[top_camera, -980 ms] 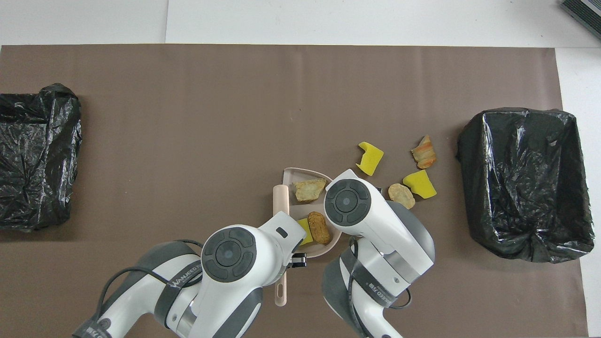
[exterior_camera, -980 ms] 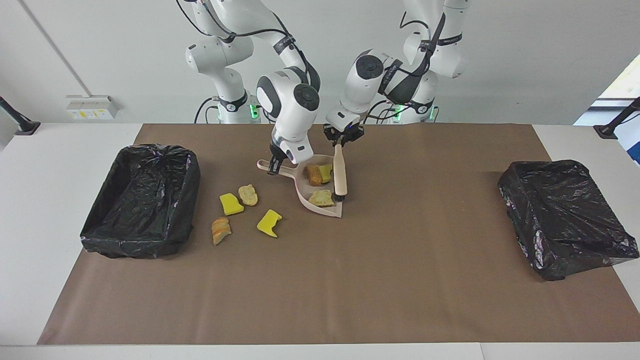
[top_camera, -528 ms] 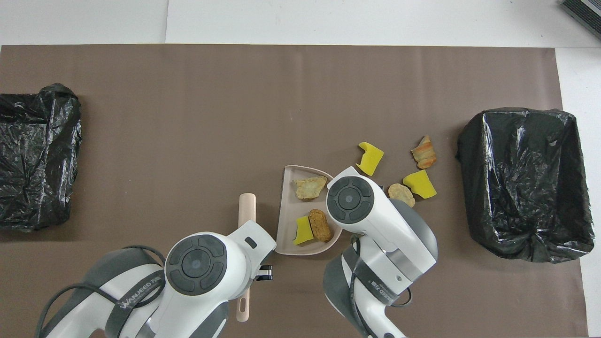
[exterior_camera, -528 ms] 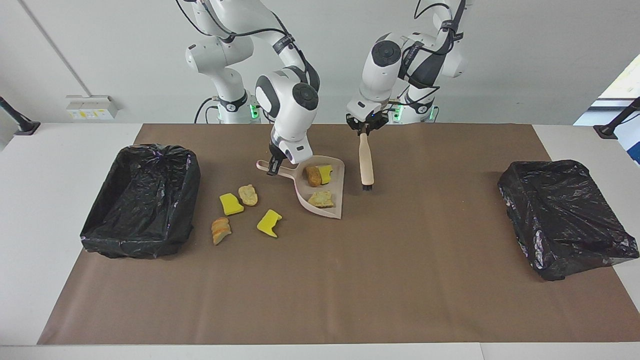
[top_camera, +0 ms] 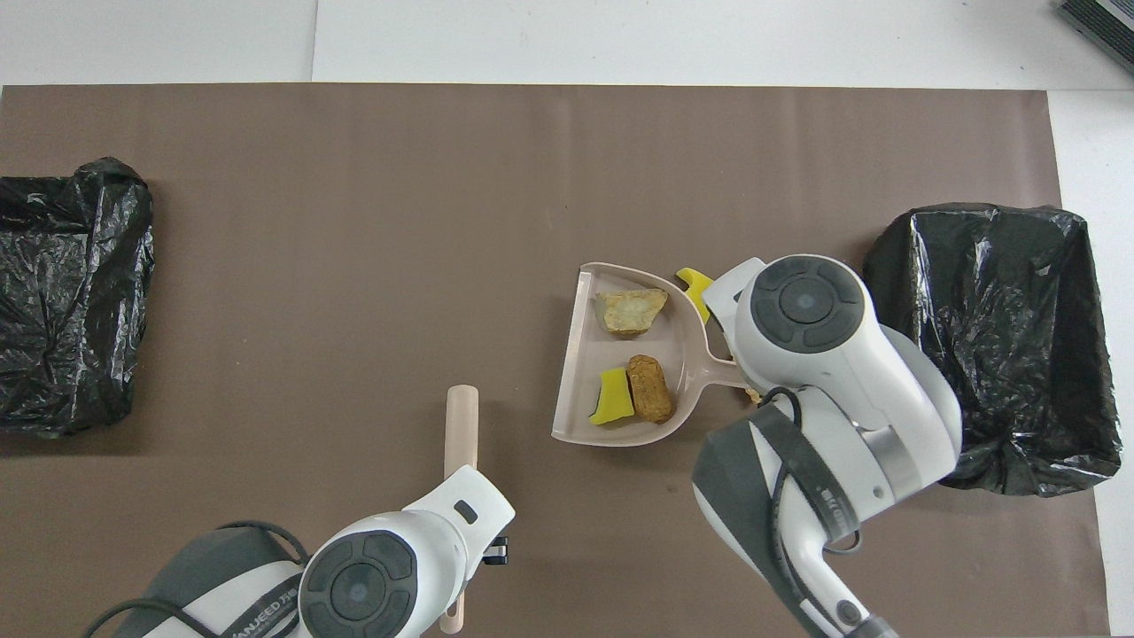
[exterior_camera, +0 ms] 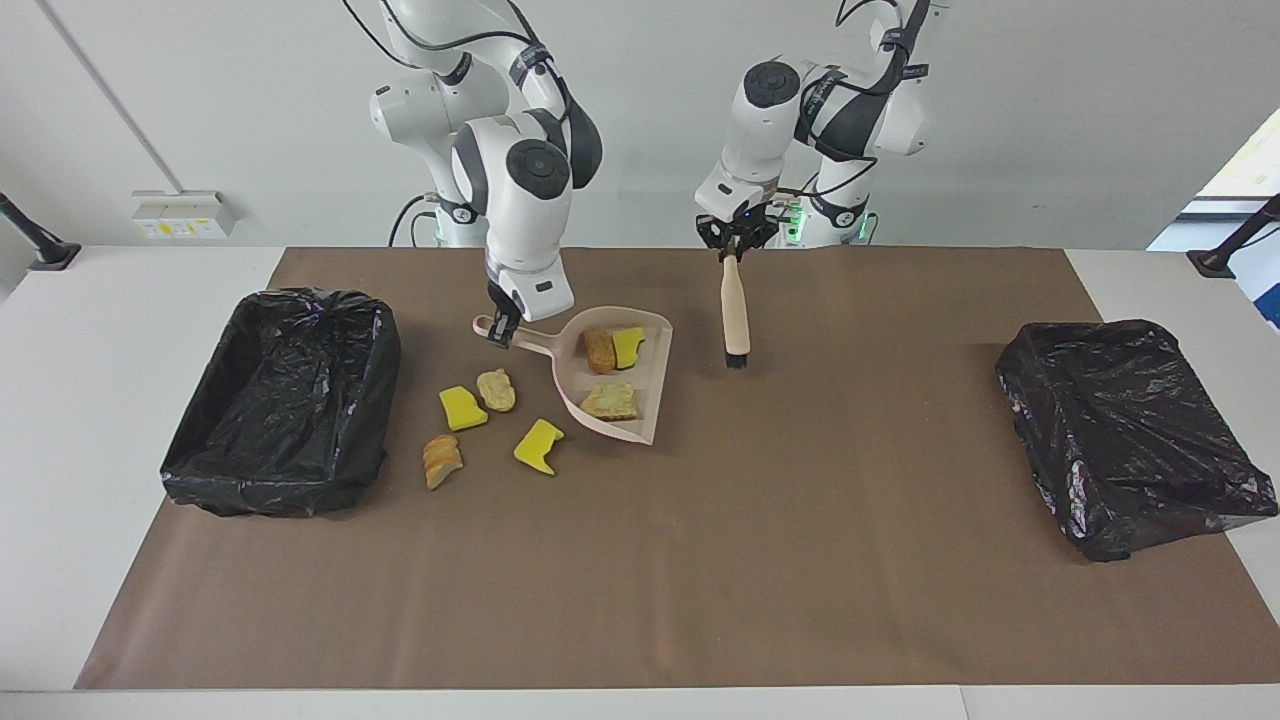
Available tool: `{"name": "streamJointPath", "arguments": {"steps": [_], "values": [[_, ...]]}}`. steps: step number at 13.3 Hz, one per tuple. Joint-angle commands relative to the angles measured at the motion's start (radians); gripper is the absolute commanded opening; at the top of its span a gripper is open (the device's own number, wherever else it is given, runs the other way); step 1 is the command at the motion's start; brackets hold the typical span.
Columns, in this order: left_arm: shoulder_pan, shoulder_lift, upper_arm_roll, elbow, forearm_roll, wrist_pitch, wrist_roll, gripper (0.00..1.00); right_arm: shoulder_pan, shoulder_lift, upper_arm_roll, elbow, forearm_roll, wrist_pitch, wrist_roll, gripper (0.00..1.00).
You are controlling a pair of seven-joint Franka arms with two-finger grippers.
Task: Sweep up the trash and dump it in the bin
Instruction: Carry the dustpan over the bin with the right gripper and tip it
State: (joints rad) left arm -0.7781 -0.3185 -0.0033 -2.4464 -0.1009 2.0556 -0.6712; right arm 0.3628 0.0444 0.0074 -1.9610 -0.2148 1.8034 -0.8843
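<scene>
Since a second earlier, the dustpan [exterior_camera: 612,375] had been lifted and carried toward the bin [exterior_camera: 280,400] at the right arm's end, while the brush [exterior_camera: 735,318] had swung away from it. Going left to right in the facing view: that bin looked empty as far as I could tell. Beside it, four scraps [exterior_camera: 462,408] lay loose on the mat. The right gripper [exterior_camera: 500,328] was pinching the dustpan's handle, with three scraps riding inside the pan. Farther from the bin, the left gripper [exterior_camera: 733,250] was clamped on the brush handle, bristles hanging just over the mat. So I'd say under halfway: three collected, nothing dumped, four left to sweep.
</scene>
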Motion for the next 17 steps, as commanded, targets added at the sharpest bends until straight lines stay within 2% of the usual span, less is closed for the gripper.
{"name": "streamJointPath", "arguments": {"steps": [1,5,9,13,17], "values": [[-0.007,-0.045,-0.003,-0.051,0.021,0.034,-0.024,0.0,-0.098,-0.027,0.003,0.076,0.043,-0.078,-0.116,0.0],[-0.009,-0.053,-0.009,-0.052,0.021,0.005,-0.036,0.0,-0.298,-0.061,-0.001,0.132,0.074,-0.096,-0.299,0.0],[-0.036,-0.051,-0.093,-0.071,0.021,0.05,-0.21,0.0,-0.506,-0.029,-0.009,0.209,0.058,-0.092,-0.497,0.0],[-0.168,-0.05,-0.101,-0.138,0.021,0.174,-0.324,0.0,-0.689,0.018,-0.01,0.293,0.014,-0.07,-0.682,0.0],[-0.274,-0.024,-0.101,-0.2,0.021,0.288,-0.416,0.0,-0.777,0.018,-0.012,0.283,-0.157,0.137,-0.833,0.0]]}}
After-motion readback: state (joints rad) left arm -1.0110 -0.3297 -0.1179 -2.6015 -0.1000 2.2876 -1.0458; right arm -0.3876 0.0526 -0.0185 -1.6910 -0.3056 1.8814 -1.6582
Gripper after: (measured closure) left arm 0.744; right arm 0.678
